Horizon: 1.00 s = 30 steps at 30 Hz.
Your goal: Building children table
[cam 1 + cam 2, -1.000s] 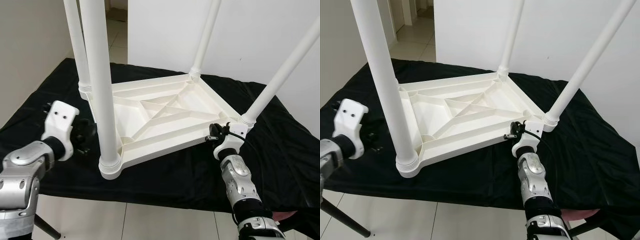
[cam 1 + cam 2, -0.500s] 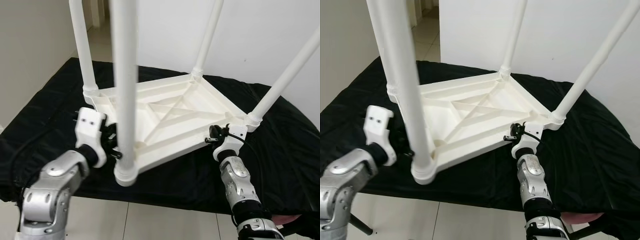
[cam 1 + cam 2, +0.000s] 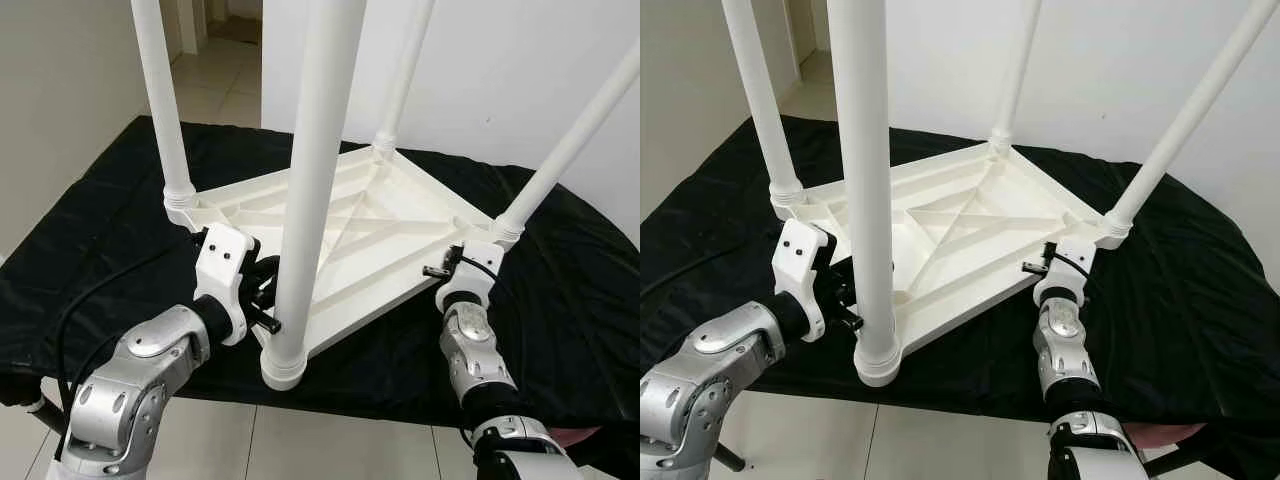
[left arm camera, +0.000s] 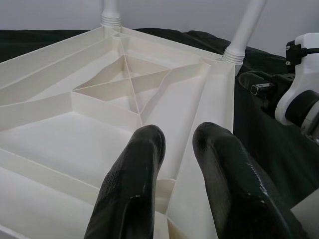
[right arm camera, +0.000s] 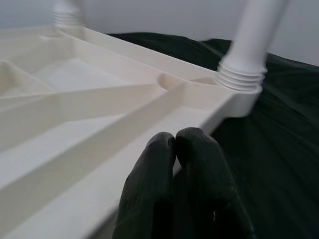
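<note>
A white plastic children's table [image 3: 352,214] lies upside down on a black cloth, its four legs standing up. The near leg [image 3: 305,200] rises right in front of me, and its base [image 3: 283,368] sits at the cloth's front edge. My left gripper [image 3: 268,306] is at the near-left rim beside that leg. In the left wrist view its fingers [image 4: 134,169] straddle the rim wall, open, with a gap between them. My right gripper [image 3: 440,270] rests at the near-right rim, just short of the right leg [image 3: 560,150]. Its fingertips [image 5: 174,137] are pressed together with nothing between them.
The black cloth [image 3: 90,230] covers the whole worktable, whose front edge [image 3: 380,408] drops to a tiled floor. A white wall [image 3: 500,60] stands behind, with a doorway at the far left. A black cable [image 3: 100,300] trails from my left arm across the cloth.
My left arm has swung in from the open cloth on the left to the table's rim by the near leg. The view has shifted. The right gripper stays at the rim.
</note>
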Tool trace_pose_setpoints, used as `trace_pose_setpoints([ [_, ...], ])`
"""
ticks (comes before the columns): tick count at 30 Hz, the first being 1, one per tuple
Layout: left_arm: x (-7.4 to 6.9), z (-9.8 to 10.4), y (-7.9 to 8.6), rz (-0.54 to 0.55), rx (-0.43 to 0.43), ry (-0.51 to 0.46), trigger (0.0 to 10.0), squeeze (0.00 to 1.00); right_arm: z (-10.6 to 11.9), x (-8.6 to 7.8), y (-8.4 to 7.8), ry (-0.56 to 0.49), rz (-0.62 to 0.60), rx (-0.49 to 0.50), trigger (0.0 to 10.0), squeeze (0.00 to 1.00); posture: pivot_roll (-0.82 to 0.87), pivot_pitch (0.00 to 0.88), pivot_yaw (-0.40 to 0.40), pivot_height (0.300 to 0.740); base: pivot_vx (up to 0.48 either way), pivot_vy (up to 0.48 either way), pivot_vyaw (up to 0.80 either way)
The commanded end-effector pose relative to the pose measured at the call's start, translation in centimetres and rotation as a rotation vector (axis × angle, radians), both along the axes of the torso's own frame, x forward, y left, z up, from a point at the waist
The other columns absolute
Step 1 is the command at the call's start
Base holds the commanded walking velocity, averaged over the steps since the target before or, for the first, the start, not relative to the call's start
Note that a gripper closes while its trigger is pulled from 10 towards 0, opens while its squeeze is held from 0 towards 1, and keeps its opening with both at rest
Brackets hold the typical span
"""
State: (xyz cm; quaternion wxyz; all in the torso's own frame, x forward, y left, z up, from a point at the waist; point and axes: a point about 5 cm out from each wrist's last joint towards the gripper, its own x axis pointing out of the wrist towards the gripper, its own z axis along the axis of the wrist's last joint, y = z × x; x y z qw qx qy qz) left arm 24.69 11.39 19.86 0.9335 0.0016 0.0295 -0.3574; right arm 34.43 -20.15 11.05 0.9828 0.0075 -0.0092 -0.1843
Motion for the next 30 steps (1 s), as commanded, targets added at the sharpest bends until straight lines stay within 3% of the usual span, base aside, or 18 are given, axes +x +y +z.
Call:
trace_pose_setpoints([
  [1,-0.5,-0.1,-0.7,-0.111,0.011,-0.001,10.0,0.0,-0.4,-0.1,-1.0,0.035,-0.074,-0.006,10.0,0.0,0.06,0.0,-0.084,0.74,0.0,0.0,0.0],
  [15,-1.0,-0.7,-0.3,-0.213,0.08,-0.004,10.0,0.0,-1.8,0.6,-1.2,0.144,-0.189,0.089,10.0,0.0,0.05,0.0,-0.102,0.74,0.0,0.0,0.0],
  [18,-1.7,-0.5,-1.1,-0.271,0.069,-0.007,10.0,0.0,-1.8,1.2,-0.4,0.18,-0.148,0.111,10.0,0.0,0.05,0.0,-0.104,0.74,0.0,0.0,0.0],
  [30,-2.0,-0.5,-1.8,-0.286,0.065,-0.016,10.0,0.0,-1.9,2.2,1.0,0.248,-0.007,0.161,10.0,0.0,0.06,0.0,-0.118,0.74,0.0,0.0,0.0],
])
